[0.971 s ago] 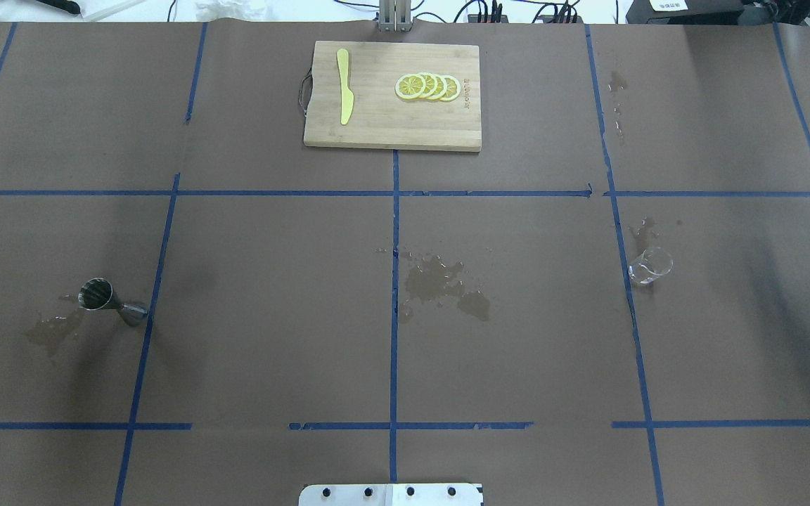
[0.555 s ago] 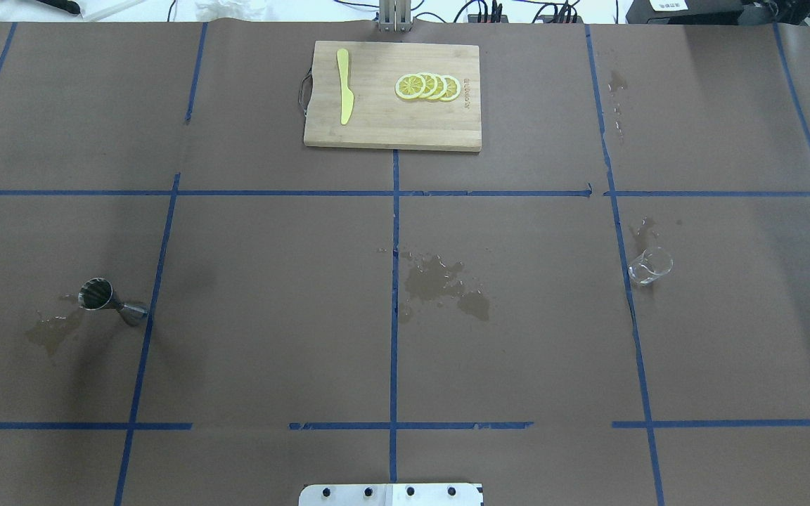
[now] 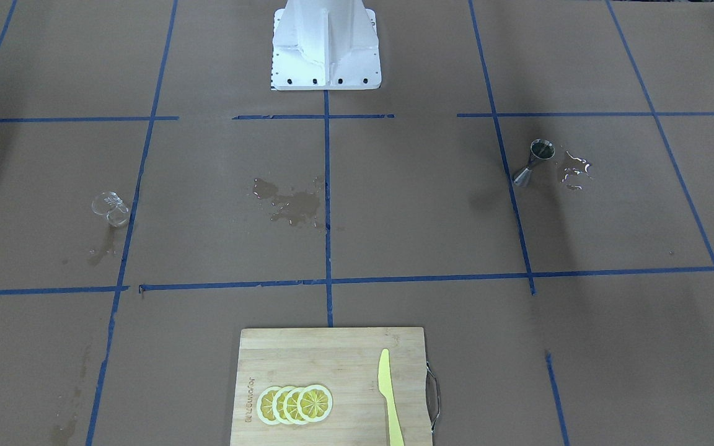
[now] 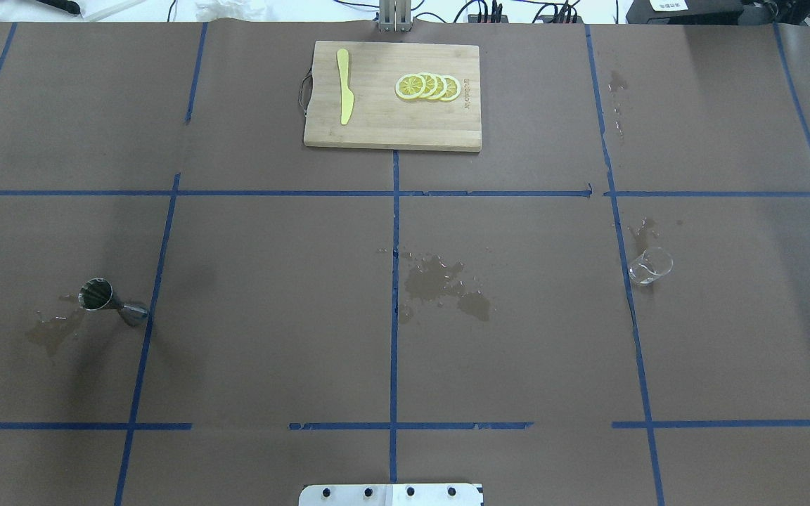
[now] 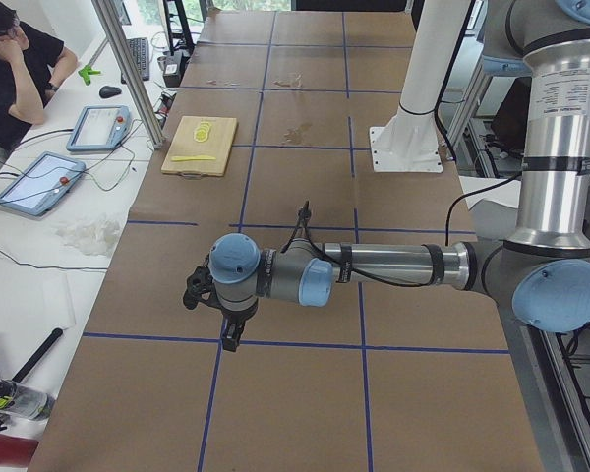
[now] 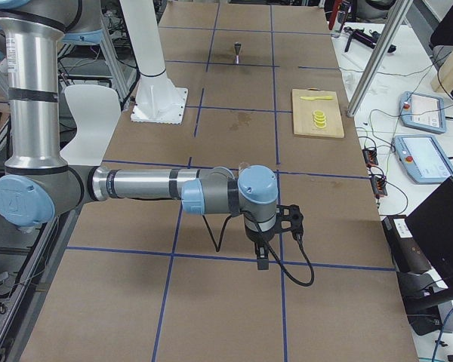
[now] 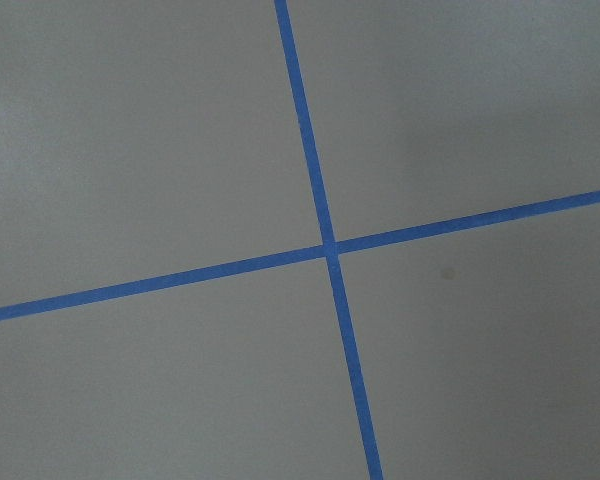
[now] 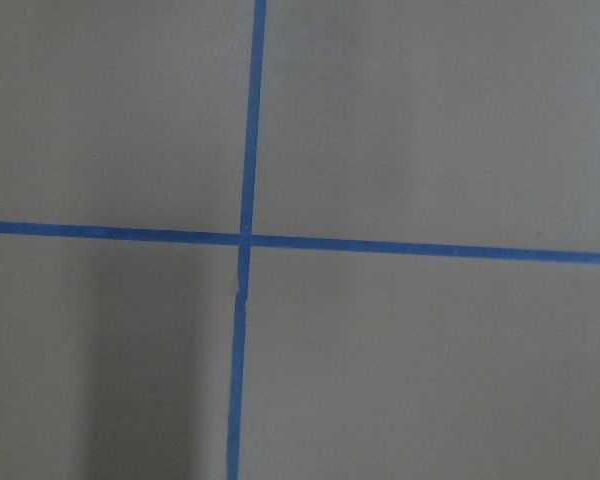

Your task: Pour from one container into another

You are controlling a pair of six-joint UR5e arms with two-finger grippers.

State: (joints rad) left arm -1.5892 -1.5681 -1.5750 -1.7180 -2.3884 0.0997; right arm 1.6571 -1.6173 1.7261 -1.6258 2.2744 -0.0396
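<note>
The glass tumbler [image 4: 650, 266] is short, round and clear, with glinting walls; it rests on the right half of the table, just beside a line of blue tape [image 4: 394, 337]. The steel jigger [image 4: 111, 302] is a polished hourglass of two cones joined at a narrow waist; it stands upright on the left half, well apart from the tumbler, its base just beside another tape line. The table is covered in matt brown paper [image 4: 271, 295], divided into rectangles by the tape. Dark wet patches [image 4: 444, 283] mark the centre, and smaller ones lie next to each vessel. At the far edge lies a rectangular bamboo cutting board [image 4: 391, 130] with a metal handle; it carries overlapping lemon slices [image 4: 427, 86] and a flat yellow knife [image 4: 344, 86]. The white base plate [image 4: 391, 494] sits at the near edge. The left gripper [image 5: 231, 334] hangs low past the left end of the table, the right gripper [image 6: 262, 256] past the right end; each wrist camera shows only paper and a tape crossing, so finger spread cannot be determined for either. A seated person [image 5: 15, 69] and two teach pendants [image 5: 98, 128] occupy a white bench beyond the far edge.
</note>
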